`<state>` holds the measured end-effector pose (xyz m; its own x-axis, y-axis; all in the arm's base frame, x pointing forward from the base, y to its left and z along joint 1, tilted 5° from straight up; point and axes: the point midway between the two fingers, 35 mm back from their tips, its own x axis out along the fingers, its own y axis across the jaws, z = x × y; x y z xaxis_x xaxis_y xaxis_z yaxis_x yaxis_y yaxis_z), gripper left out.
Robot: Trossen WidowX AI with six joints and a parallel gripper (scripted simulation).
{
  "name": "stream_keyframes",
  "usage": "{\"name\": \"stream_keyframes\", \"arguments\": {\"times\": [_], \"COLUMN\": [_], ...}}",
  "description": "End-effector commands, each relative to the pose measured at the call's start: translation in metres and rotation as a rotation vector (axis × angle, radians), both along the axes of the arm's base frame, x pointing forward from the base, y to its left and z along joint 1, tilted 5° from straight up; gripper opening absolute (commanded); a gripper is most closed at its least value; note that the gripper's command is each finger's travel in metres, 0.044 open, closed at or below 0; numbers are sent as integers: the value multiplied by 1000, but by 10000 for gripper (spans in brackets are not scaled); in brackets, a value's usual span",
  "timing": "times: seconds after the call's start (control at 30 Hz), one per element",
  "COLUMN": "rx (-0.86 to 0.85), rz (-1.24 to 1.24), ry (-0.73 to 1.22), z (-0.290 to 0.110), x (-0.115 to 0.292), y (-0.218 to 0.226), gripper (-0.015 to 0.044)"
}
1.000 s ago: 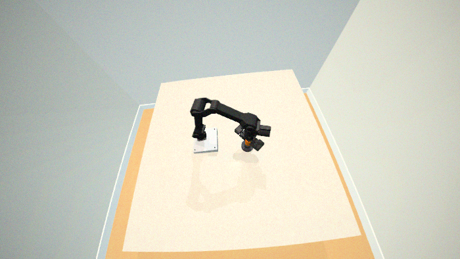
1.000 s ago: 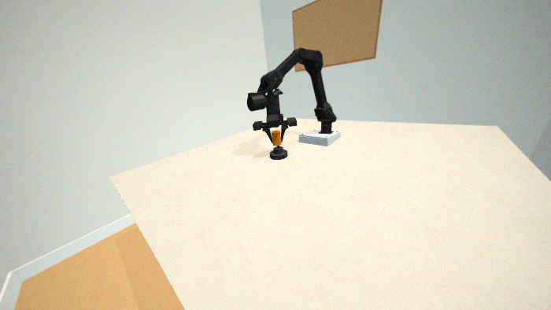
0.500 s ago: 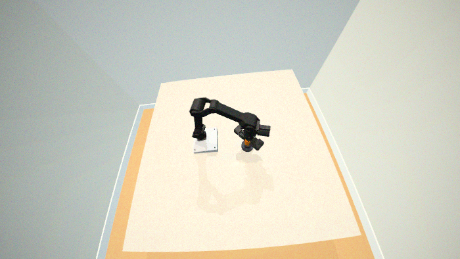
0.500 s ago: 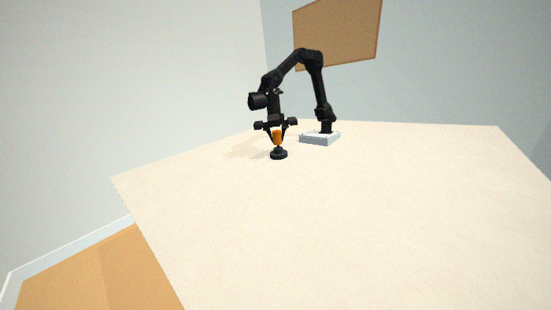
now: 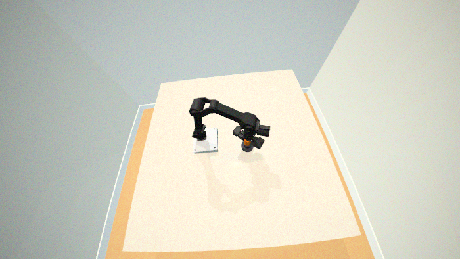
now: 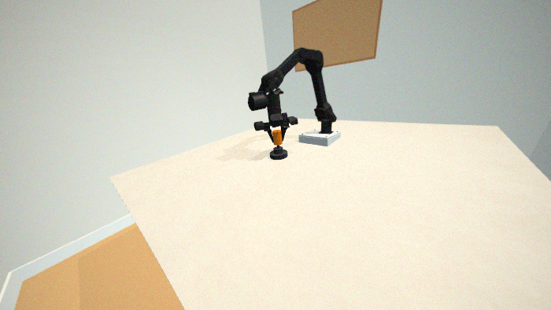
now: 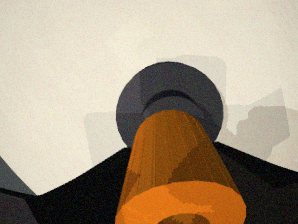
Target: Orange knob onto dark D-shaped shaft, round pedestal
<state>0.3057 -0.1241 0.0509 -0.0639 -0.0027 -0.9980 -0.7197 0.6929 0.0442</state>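
Note:
The orange knob (image 5: 247,142) (image 6: 277,138) (image 7: 170,155) is upright between the fingers, over the round pedestal. My gripper (image 6: 278,138) is shut on it. The dark pedestal (image 5: 247,149) (image 6: 279,154) (image 7: 170,76) stands on the table, with a wide base and a narrower step. In the exterior view a short dark piece of the shaft (image 6: 278,146) shows between the knob's lower end and the pedestal's step, so the knob is above the pedestal and not down on it. The knob hides the shaft's top, and the flat side cannot be seen.
The arm's white base plate (image 5: 211,141) (image 6: 312,138) is on the table (image 5: 236,230) (image 6: 334,236), beside the pedestal. The arm arches from it over to the pedestal. Shadows of the arm lie on the table.

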Motion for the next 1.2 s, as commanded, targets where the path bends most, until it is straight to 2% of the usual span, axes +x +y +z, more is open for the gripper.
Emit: {"name": "stream_keyframes", "arguments": {"times": [0.0,1.17], "rx": [-4,-3], "rz": [6,6], "ry": [-5,-4], "z": [0,2], "x": [2,0], "y": [-1,0], "gripper": [0,0]}}
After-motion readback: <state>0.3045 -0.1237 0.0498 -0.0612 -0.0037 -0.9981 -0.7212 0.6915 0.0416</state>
